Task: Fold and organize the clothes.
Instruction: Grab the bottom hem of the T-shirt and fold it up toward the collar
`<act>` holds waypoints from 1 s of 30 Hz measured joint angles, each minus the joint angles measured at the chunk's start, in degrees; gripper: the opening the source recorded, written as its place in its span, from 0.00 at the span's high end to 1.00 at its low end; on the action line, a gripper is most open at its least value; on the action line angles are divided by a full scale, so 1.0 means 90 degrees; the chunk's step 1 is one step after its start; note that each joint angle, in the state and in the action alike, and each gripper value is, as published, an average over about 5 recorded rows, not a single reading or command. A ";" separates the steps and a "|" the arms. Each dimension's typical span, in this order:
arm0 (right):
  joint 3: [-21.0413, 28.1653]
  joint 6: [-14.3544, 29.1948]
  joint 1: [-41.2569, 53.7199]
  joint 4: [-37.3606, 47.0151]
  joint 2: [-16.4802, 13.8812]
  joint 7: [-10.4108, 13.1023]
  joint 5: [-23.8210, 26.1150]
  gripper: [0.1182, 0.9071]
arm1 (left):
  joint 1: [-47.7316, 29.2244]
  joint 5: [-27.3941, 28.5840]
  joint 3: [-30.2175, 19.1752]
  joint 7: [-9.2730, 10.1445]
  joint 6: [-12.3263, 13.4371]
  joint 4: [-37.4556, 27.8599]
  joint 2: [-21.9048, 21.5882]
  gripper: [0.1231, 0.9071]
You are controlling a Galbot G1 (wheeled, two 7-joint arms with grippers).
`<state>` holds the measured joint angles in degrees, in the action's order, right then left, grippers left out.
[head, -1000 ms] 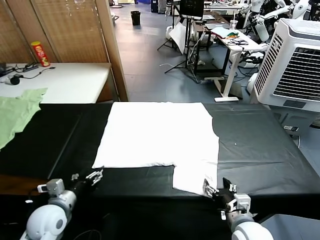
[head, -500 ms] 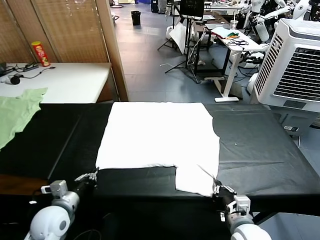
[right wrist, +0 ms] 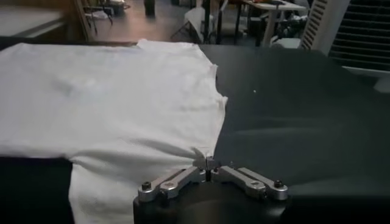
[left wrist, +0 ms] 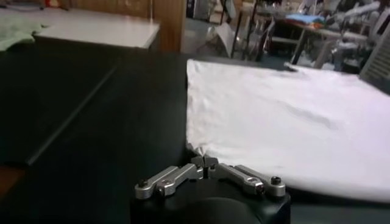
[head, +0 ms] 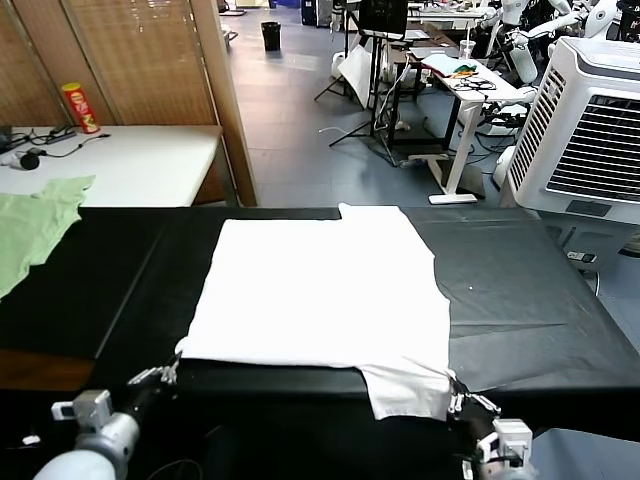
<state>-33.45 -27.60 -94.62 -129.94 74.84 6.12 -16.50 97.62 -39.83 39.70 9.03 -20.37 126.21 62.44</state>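
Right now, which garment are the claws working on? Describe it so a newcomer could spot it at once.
Start at the long black table in front of the robot. In its middle lies the white T-shirt, spread flat, its near edge pinched at one corner by the left claw and at the other by the right claw. The only other garment, the pale green one, lies far left, untouched.

Grey floor (head: 300, 110), wooden blinds (head: 130, 50), white side table (head: 130, 160).

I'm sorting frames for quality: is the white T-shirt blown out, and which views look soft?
Head view: the T-shirt is nearly overexposed, folds hardly showing, the rest sharp. Left wrist view: background benches blurred, shirt creases readable, left gripper fairly crisp. Right wrist view: soft overall and dimmer, wrinkles visible near the right gripper.
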 joint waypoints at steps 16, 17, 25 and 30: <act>0.0719 0.0226 0.2903 0.2501 -0.0306 -0.0182 0.0000 1.00 | -0.2107 0.0742 -0.0661 -0.0029 0.0161 -0.1470 0.0166 1.00; 0.0772 0.0230 0.3037 0.2652 -0.0301 -0.0191 0.0025 1.00 | -0.2199 0.0799 -0.0704 -0.0038 0.0172 -0.1579 0.0150 1.00; 0.1109 0.0287 0.3939 0.3647 -0.0232 -0.0324 0.0200 1.00 | -0.2922 0.1026 -0.1037 -0.0055 0.0220 -0.2355 -0.0004 1.00; 0.1280 0.0315 0.4378 0.4075 -0.0230 -0.0419 0.0235 1.00 | -0.3279 0.1063 -0.1247 -0.0060 0.0225 -0.2680 -0.0077 1.00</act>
<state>-21.93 -24.77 -55.22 -93.27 72.77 2.35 -14.39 68.11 -30.26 28.48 8.49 -18.34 102.09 61.75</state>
